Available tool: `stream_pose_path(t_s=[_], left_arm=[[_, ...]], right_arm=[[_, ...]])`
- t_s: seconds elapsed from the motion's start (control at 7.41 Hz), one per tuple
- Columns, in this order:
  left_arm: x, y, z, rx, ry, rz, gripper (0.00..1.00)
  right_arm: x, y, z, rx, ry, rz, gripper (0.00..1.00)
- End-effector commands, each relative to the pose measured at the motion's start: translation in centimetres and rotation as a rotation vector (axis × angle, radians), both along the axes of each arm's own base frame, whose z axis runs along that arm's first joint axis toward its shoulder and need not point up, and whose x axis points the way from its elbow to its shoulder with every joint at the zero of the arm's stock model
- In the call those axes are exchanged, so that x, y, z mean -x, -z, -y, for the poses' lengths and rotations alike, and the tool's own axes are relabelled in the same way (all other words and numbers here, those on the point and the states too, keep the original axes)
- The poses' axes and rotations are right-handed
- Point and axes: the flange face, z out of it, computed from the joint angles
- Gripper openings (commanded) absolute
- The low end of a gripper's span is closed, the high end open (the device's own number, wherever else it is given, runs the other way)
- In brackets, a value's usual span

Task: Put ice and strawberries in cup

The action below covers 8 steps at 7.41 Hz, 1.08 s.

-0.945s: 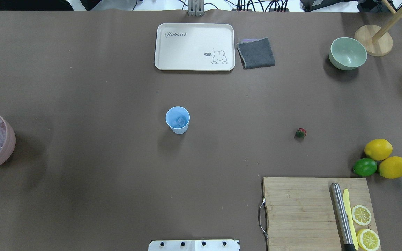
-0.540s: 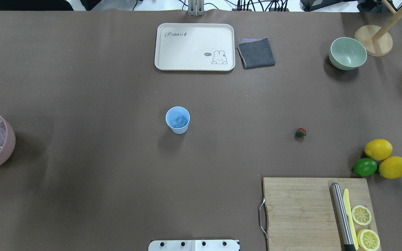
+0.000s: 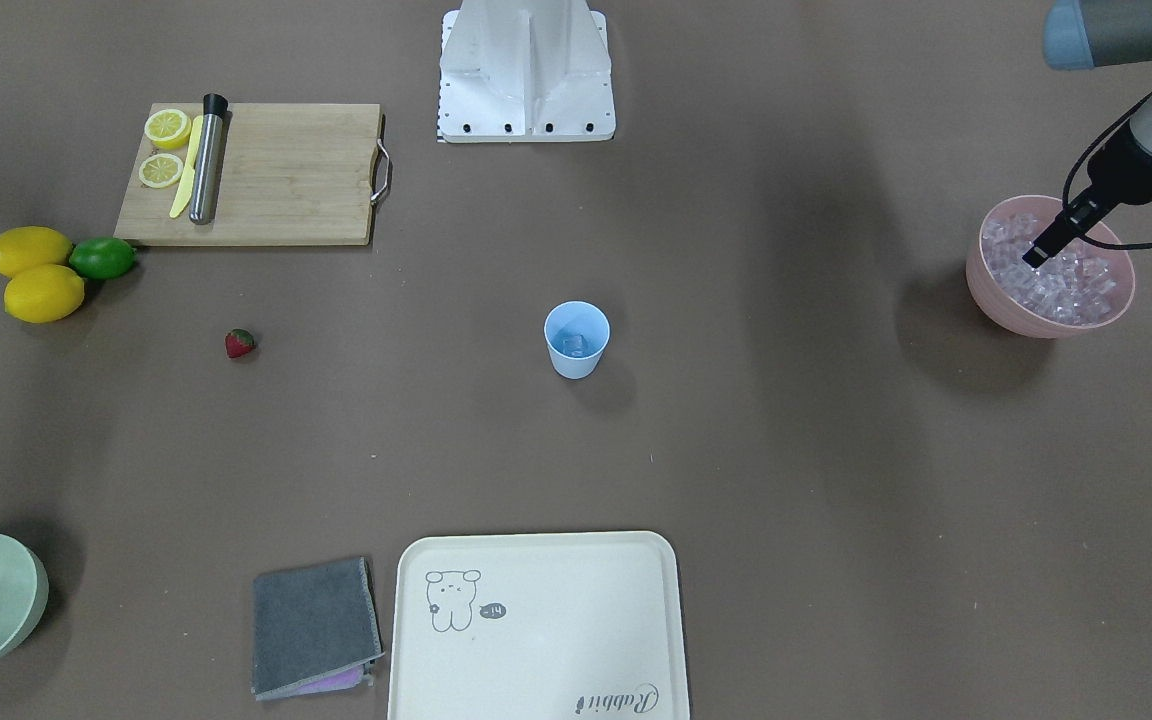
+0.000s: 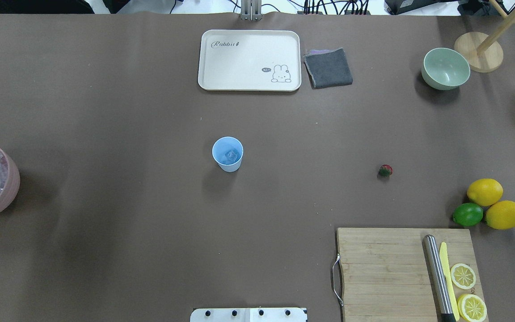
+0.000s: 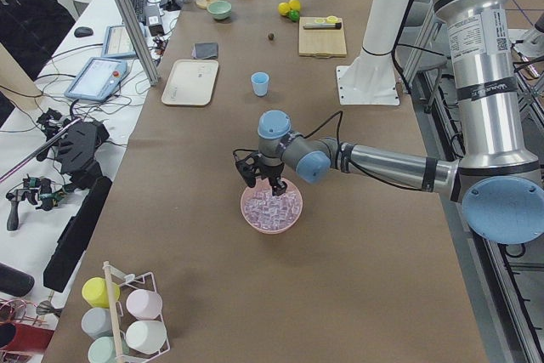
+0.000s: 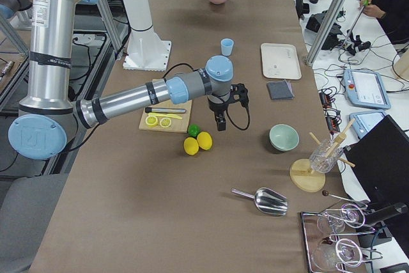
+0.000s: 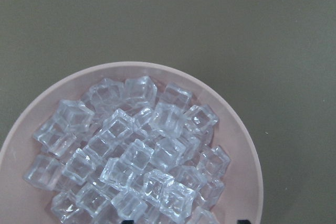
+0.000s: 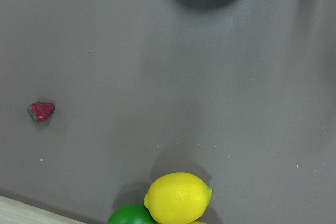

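Hanging over the pink bowl point(image 3: 986, 290), my left gripper point(image 3: 1036, 252) points down at the ice point(image 7: 136, 156). The bowl sits at the far left end of the table point(image 4: 105, 112) and is full of clear cubes. In my left wrist view I see only the very ends of my two fingertips point(image 7: 241, 221) at the bottom edge. They are far apart, so this gripper is spread wide and has nothing in it. The tips are low, just above the pile or touching it. I cannot tell which.

The blue cup point(image 4: 227, 154) stands up straight in the middle of the table, well apart from the bowl. One cube point(image 3: 576, 344) lies inside it at the bottom.

The strawberry point(image 4: 385, 170) lies on the bare table on my right side. It is between the cup and the lemons point(image 4: 494, 203), and it touches neither.

My right gripper point(image 6: 221, 123) hangs above the table near the lemons and the lime point(image 4: 467, 214). It points down. I see it well only from the side, but I can tell it is wide open. It is not touching the strawberry. My right wrist view looks down on the strawberry at the left, and on one lemon and the lime at the bottom.
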Motion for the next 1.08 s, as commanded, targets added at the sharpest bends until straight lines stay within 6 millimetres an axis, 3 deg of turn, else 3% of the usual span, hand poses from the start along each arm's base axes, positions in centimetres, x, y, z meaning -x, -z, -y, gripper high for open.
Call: stream_pose_path(t_s=[0.0,0.54,0.95], left_arm=[[-1.4,0.5,-0.6,0.037,0.056,0.006,0.72],[-0.6,-1.6,-3.4,0.105,0.053,0.029,0.71],[-2.0,-1.8,-4.3,0.109,0.013,0.036,0.71]], right_arm=[[-0.1,0.0,-0.5,0.016,-0.009,0.004,1.00],[-0.3,-0.1,-1.2,0.023,-0.008,0.010,1.00],[-0.4,0.0,-1.8,0.023,-0.006,0.010,1.00]])
